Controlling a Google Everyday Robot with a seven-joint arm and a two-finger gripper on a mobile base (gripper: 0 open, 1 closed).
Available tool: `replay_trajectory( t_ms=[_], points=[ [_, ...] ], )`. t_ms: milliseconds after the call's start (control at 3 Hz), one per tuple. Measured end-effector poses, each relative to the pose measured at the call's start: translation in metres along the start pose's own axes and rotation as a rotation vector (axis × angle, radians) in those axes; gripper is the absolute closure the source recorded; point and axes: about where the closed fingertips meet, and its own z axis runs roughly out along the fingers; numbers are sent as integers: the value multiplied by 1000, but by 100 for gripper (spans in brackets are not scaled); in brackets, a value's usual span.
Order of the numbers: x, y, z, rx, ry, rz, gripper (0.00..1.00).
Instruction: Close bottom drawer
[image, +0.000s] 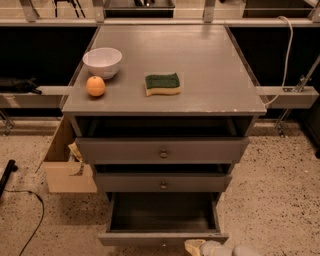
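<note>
Speckled stone floor (280, 200) beneath a grey three-drawer cabinet (215, 85).
Its flat-fronted grey bottom drawer (162, 215) stands pulled well out; the pale gripper (207, 247) sits just before its front, open or closed I cannot tell.

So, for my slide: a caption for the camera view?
Bottom drawer stands open; the tool sits at the frame's lower edge, close to the drawer's front.

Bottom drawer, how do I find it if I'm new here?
Find the grey cabinet with a bowl on top. Down its front, the bottom drawer is lowest, with the end effector beside its front. It is pulled out further than the middle drawer above, showing its inside.
</note>
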Motion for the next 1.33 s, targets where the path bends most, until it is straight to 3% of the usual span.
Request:
replay_trajectory(
  t_ms=[333,667,1333],
  points=[
    [-5,-3,7,2,-5,-9,100],
    [-5,-3,7,2,-5,-9,82],
    [-5,-3,7,2,-5,-9,35]
  ],
)
